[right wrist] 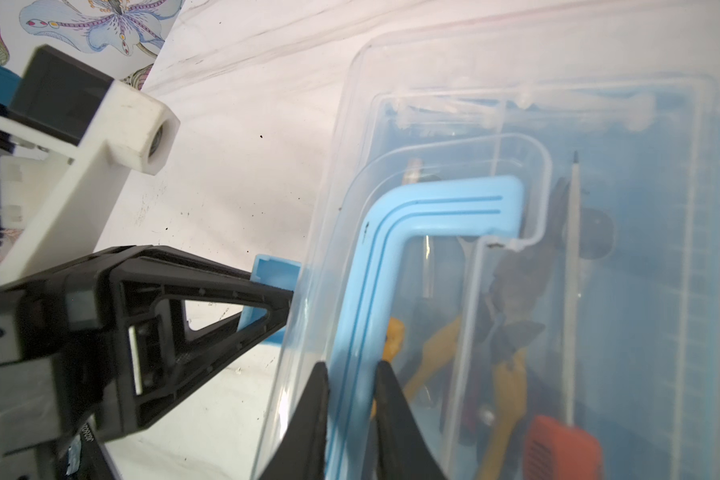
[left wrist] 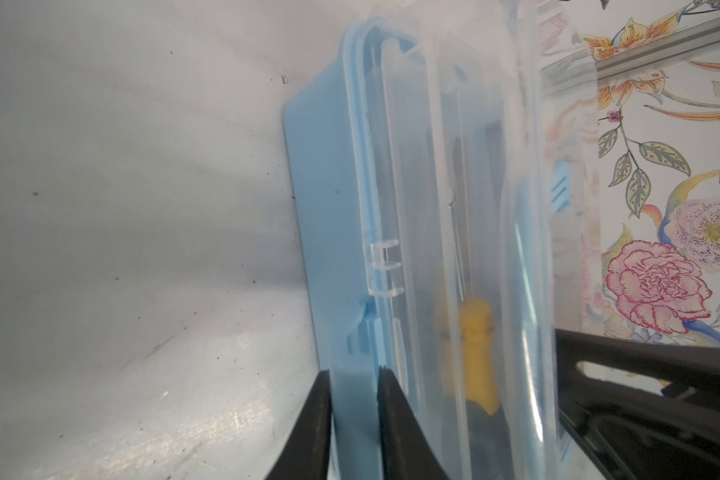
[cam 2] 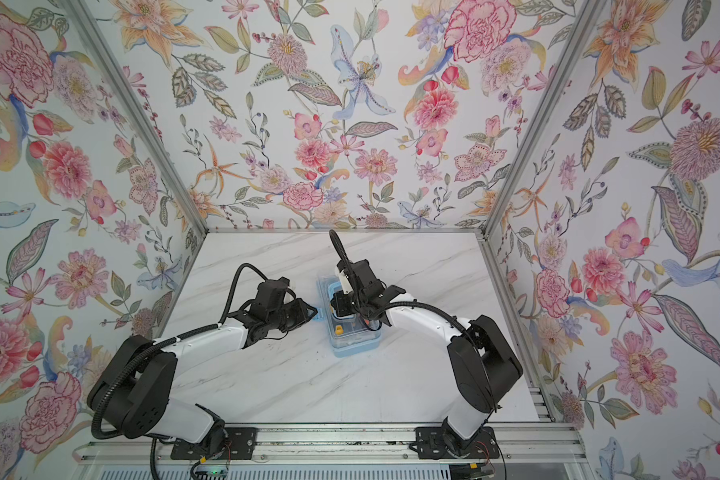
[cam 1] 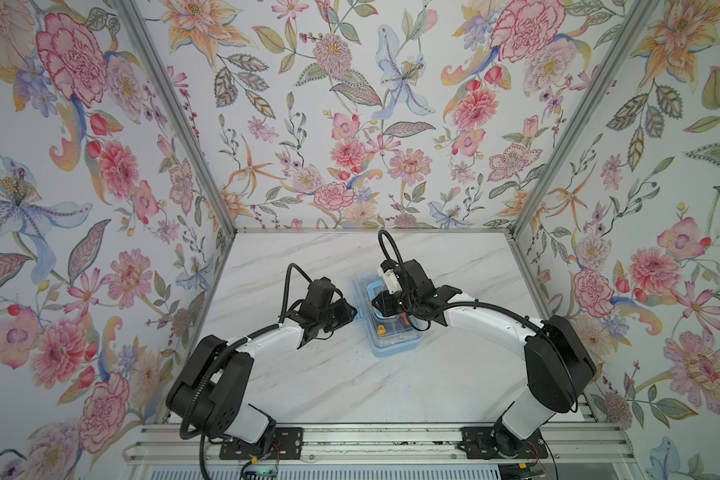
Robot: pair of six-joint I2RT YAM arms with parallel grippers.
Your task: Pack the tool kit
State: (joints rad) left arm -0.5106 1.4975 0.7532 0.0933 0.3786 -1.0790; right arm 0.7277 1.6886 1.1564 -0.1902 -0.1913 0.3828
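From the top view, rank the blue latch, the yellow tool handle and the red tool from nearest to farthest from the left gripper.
1. blue latch: between the fingers of the left gripper, on the left side of the case.
2. yellow tool handle: inside the case, toward its near end.
3. red tool: inside, farther right.

Both top views are lit brightly and evenly, with only soft shadows cast on the bench (cam 1: pixel 350 386); the walls (cam 1: pixel 80 166) are stretched toward the edges. In the wrist views close surfaces are rendered soft, glare streaks are seen on the clear lid (left wrist: pixel 531 399), and the bench is partly washed out.
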